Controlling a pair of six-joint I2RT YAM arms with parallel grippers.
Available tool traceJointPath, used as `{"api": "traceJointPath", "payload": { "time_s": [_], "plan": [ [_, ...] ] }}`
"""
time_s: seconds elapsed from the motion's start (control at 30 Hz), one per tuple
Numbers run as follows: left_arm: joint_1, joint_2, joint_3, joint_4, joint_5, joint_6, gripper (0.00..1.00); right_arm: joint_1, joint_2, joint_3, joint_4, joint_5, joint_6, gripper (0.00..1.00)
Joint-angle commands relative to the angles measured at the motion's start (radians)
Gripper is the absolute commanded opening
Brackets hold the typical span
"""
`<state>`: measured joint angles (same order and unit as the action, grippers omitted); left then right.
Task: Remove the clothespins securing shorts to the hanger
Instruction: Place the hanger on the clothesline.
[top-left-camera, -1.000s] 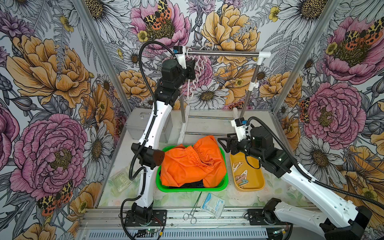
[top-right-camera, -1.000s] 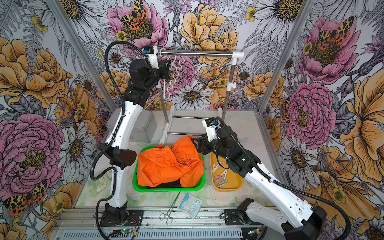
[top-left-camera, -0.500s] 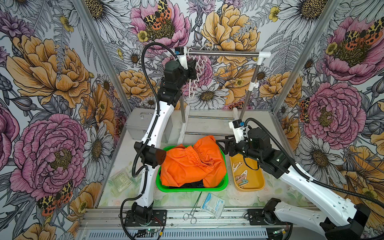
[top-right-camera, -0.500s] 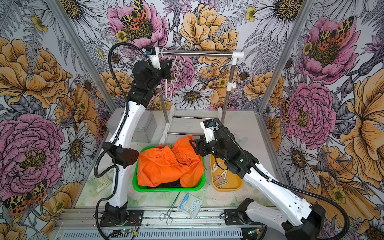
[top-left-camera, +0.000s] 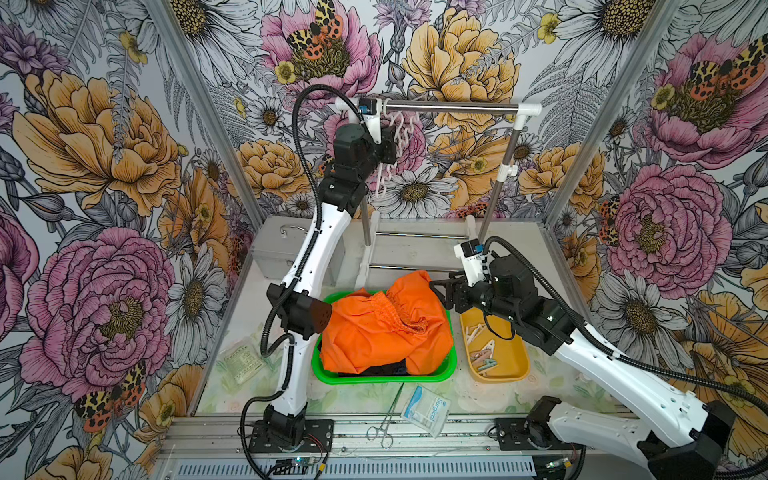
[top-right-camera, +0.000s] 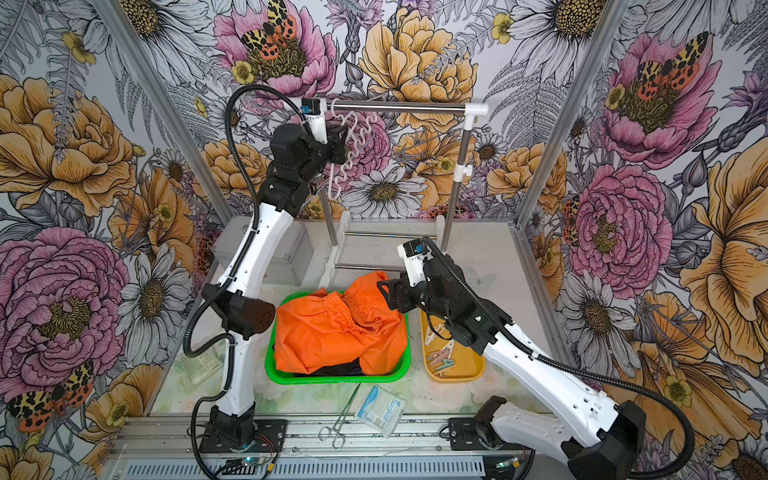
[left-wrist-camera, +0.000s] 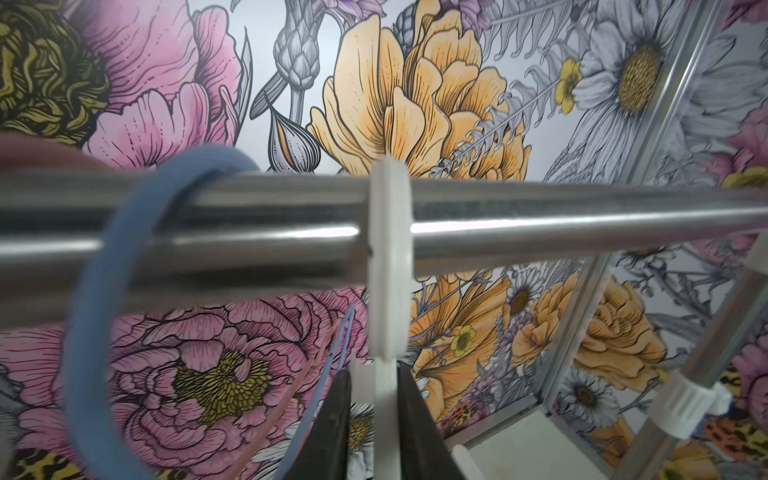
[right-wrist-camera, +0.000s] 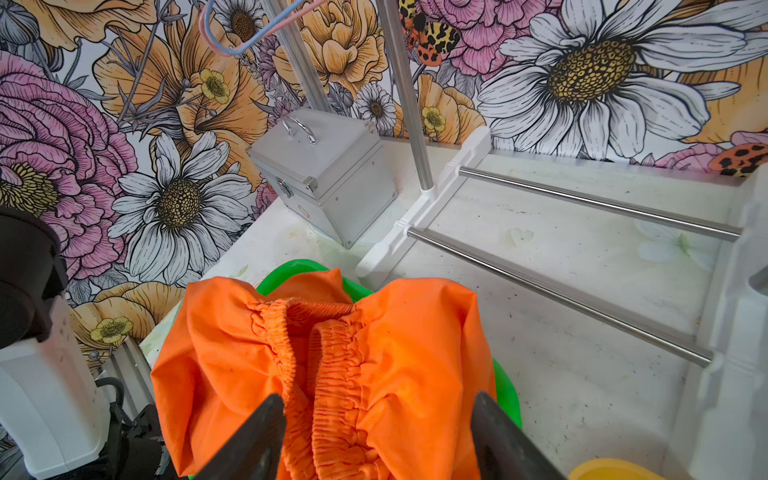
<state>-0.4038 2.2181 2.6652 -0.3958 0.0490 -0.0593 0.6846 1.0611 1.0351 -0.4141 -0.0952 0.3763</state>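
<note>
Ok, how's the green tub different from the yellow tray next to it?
The green plastic tub is wider than the yellow plastic tray. The tub is heaped with bright orange shorts; the tray holds small clothespins. Both are open-topped and sit side by side on the table.

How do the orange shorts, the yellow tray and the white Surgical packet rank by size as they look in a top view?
In a top view, largest to smallest:
1. orange shorts
2. yellow tray, though the right arm hides part of it
3. Surgical packet
</note>
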Motion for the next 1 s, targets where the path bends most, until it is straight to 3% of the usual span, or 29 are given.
{"api": "traceJointPath", "payload": {
  "time_s": [0.0, 0.07, 0.3, 0.6, 0.8, 0.97],
  "plan": [
    [-0.015, -0.083, -0.054, -0.053, 0.033, 0.024, 0.44, 0.005, -0.007, 0.041, 0.018, 0.042, -0.021, 0.75],
    [-0.018, -0.138, -0.111, -0.053, 0.044, 0.022, 0.52, 0.002, -0.007, 0.044, 0.02, 0.051, -0.031, 0.76],
    [-0.048, -0.37, -0.383, -0.052, 0.05, 0.034, 0.6, -0.015, -0.022, 0.051, 0.012, 0.092, -0.053, 0.8],
    [-0.086, -0.838, -0.963, 0.092, 0.114, 0.029, 0.66, -0.037, -0.101, 0.026, -0.017, 0.249, -0.089, 0.88],
    [-0.075, -1.198, -1.298, 0.125, -0.04, 0.025, 0.73, -0.043, -0.184, -0.036, -0.023, 0.431, -0.083, 1.0],
    [-0.046, -1.442, -1.481, 0.046, -0.268, 0.028, 0.82, -0.046, -0.265, -0.098, -0.023, 0.519, -0.109, 1.0]
  ]
}}
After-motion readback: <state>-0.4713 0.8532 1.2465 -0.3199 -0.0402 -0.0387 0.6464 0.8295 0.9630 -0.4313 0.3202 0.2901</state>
